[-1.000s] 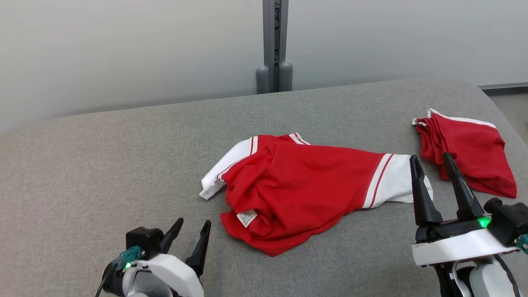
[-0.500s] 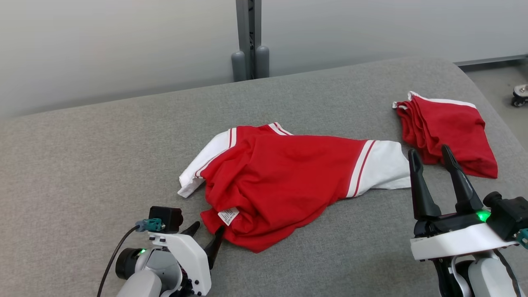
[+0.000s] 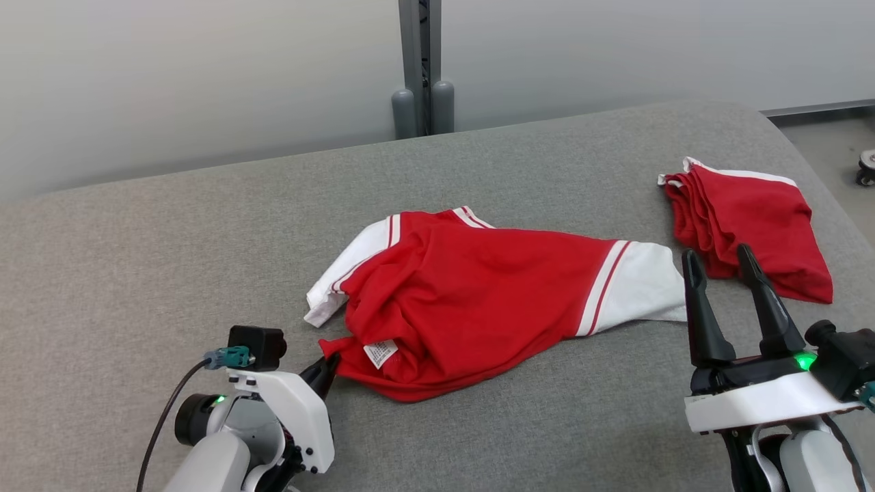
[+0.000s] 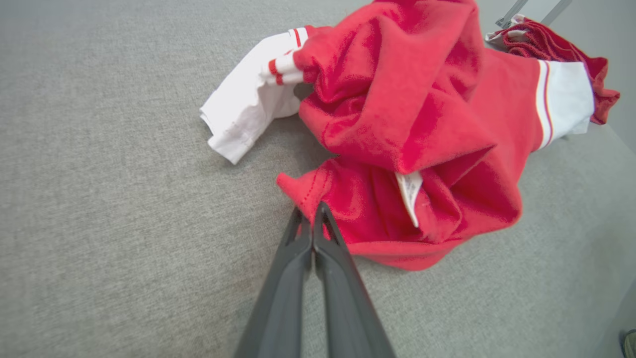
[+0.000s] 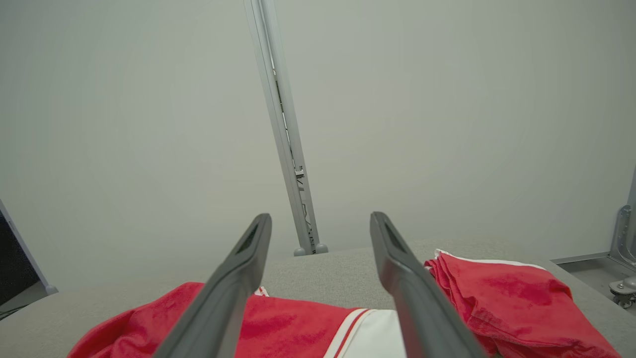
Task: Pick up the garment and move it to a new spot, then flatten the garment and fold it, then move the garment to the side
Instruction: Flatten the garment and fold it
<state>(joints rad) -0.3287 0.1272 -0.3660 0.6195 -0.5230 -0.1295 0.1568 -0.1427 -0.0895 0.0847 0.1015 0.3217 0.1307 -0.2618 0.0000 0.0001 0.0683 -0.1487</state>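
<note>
A crumpled red garment [image 3: 472, 301] with white sleeves lies mid-table, its white label [image 3: 380, 352] facing up near the front-left corner. My left gripper [image 3: 327, 369] is shut on that corner's red hem; in the left wrist view the closed gripper [image 4: 312, 219] pinches the fabric edge of the garment [image 4: 407, 114]. My right gripper [image 3: 721, 258] stands open and empty, held above the table just off the garment's right white sleeve [image 3: 646, 287]. The right wrist view shows that gripper [image 5: 320, 216] spread wide above the garment [image 5: 278, 328].
A folded red garment [image 3: 752, 229] lies at the table's right edge, also in the right wrist view [image 5: 497, 298]. The grey padded table [image 3: 171, 260] has bare room to the left and front. A grey post [image 3: 420, 68] stands behind; a caster wheel [image 3: 867, 167] is on the floor.
My left gripper reached forward to the garment's front-left corner and shut on the hem, which now bunches toward it. The head camera shifted. The right gripper stayed open.
</note>
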